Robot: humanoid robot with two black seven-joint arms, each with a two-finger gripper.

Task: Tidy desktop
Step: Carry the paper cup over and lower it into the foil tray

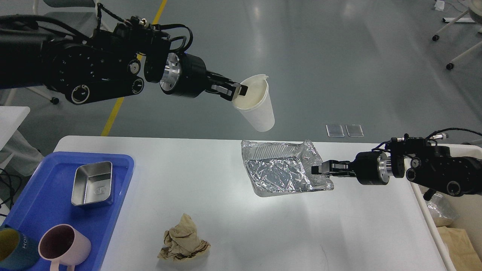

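The white desktop point(226, 226) fills the lower part of the head view. My left gripper point(237, 91) is shut on the rim of a white paper cup point(258, 109) and holds it tilted, high above the desktop's far edge. My right gripper point(317, 169) is shut on the right edge of a crumpled foil tray point(280, 173), which sits at the desktop's middle right. A crumpled brown paper wad point(183, 244) lies near the front edge.
A blue tray point(45, 214) at the left holds a small steel dish point(93, 184), a pink mug point(64, 246) and a dark blue mug point(13, 250). A cream bin point(455, 237) with litter stands off the right edge.
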